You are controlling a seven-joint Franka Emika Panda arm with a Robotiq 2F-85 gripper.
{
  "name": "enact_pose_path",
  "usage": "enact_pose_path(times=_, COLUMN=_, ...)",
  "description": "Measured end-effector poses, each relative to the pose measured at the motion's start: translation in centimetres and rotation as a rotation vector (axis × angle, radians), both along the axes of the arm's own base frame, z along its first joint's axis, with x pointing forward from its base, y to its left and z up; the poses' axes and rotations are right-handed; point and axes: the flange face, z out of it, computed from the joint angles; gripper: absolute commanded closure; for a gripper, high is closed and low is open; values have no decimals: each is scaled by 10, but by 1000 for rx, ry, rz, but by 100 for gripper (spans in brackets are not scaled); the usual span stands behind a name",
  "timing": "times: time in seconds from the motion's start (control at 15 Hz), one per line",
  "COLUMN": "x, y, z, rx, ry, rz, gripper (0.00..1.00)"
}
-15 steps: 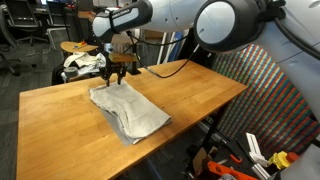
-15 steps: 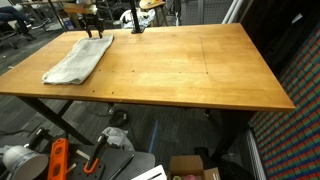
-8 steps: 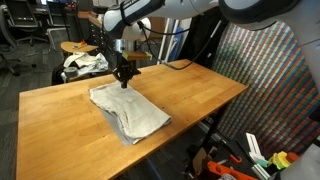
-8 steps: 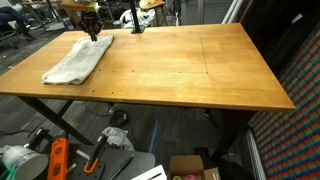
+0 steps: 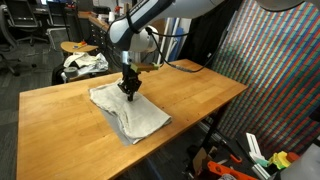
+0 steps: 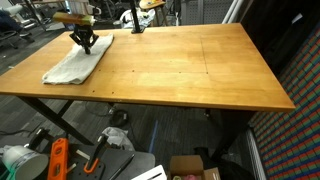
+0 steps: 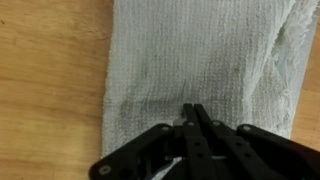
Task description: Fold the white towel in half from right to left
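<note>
The white towel (image 5: 130,112) lies spread on the wooden table (image 5: 200,95), towards one end of the top and well clear of the bare middle. In an exterior view (image 6: 75,62) it sits by a far corner, with bare wood between its long sides and the table edges. The surface is slightly rumpled, and the edge nearest the table front looks greyish.

The gripper (image 5: 129,93) points straight down onto the towel, on the part farther from the table front. In an exterior view (image 6: 86,47) it stands over the towel's far end.

Wrist view: the towel (image 7: 200,60) fills most of the picture, with bare wood down one side. The gripper (image 7: 192,110) has its jaws drawn together, and the tips meet on the cloth with no fabric pinched between them. The weave shows faint creases running towards that spot.

Beyond the table, a mottled cloth bundle (image 5: 85,62) rests on a separate low surface, apart from the towel. A dark cable (image 5: 185,66) hangs from the arm, above the table.
</note>
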Motion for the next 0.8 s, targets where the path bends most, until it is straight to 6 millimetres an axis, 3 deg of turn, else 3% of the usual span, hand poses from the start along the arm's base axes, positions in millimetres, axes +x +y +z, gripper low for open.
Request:
enact_pose_path(times=0.13, x=-9, y=-3, z=-9, rx=-1, ry=-20, rz=10, gripper=93)
enact_pose_path(times=0.8, x=-17, y=-19, z=-7, rx=-12, ry=-136, rz=-9, gripper=93)
